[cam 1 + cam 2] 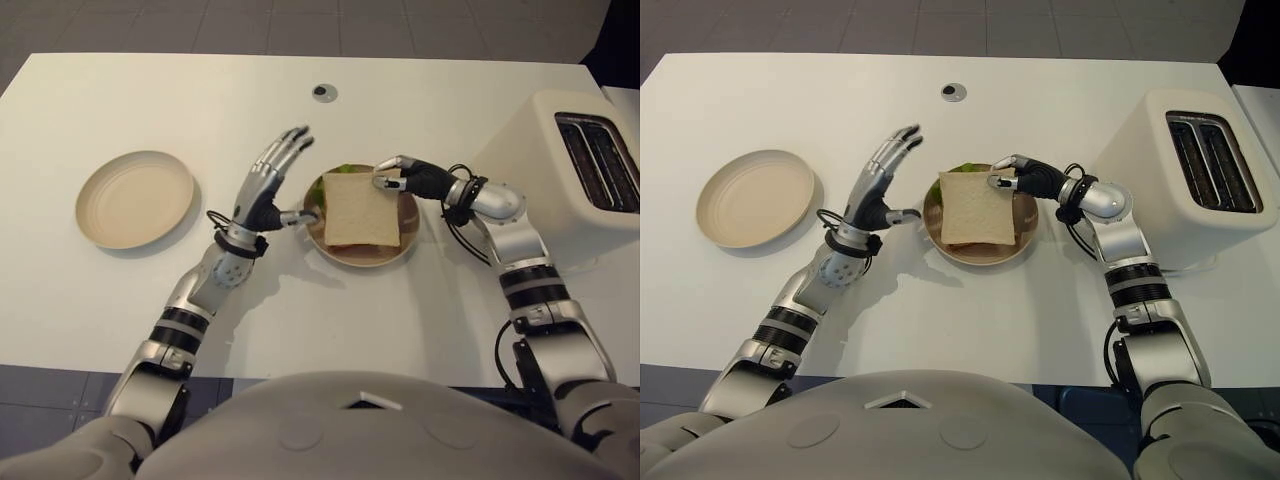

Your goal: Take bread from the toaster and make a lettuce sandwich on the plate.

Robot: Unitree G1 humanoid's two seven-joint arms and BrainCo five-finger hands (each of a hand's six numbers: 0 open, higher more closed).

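White square bread slice (358, 208): held just above round tan plate (408, 232), centre of white worktop (150, 100); green lettuce leaf (343, 169) peeks from under its far edge.
Right hand (420, 180): pinching the slice's far right corner.
Left hand (268, 185): spread wide, holding nothing, just beside the plate's left rim.
Step, judged: seating the top slice; square it over the lettuce, then let go gently without dragging.
White toaster (540, 150): right, well apart.

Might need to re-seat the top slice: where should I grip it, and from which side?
By its far right corner, coming from the right. The top slice is held flat just above the plate, so only its edges offer a pinch. That corner is nearest the right hand, whose fingers appear to pinch it now.
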